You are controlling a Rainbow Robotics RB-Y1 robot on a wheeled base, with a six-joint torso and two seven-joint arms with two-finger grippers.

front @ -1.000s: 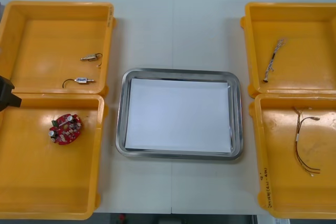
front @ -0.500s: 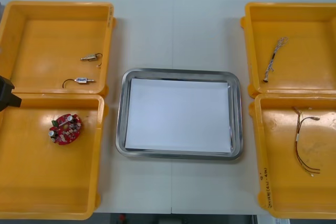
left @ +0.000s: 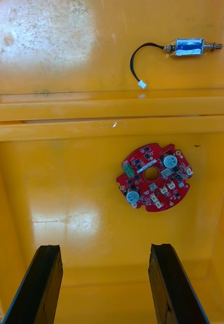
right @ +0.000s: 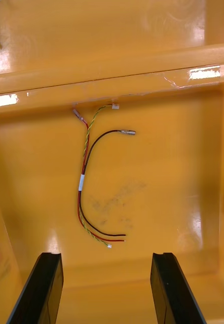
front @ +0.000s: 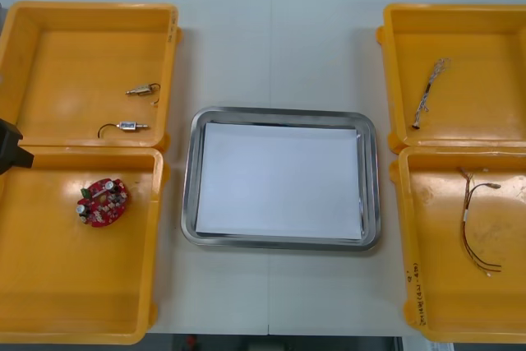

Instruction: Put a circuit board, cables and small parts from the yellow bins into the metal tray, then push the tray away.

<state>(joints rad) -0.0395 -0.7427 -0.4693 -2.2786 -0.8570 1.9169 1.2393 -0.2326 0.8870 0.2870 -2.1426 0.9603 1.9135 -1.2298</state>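
Nothing is done yet, as far as the pictures show: every item lies in its bin and the tray holds none of them.

Nearest, the left gripper [left: 106,248] hangs over the near left bin [front: 49,302] with its jaws wide apart and nothing between them. The board [front: 102,201] lies flat on the bin floor just beyond the fingers. The right gripper [right: 107,255] hangs over the near right bin [front: 444,285], jaws also spread and bare. The red and yellow cable [right: 81,182] lies loose on the floor ahead of them.

Between the bins, the tray [front: 189,178] sits on the table, white inside.

Farther off, the far left bin [front: 66,55] holds two small parts [front: 130,127], apart from each other. The far right bin [front: 477,39] holds the blue and white cable [front: 429,94].

All of the task is left: the board, both cables and the parts must go into the tray, and then the tray must be pushed away. Each gripper looks set for a first pick, the left on the board and the right on the cable.
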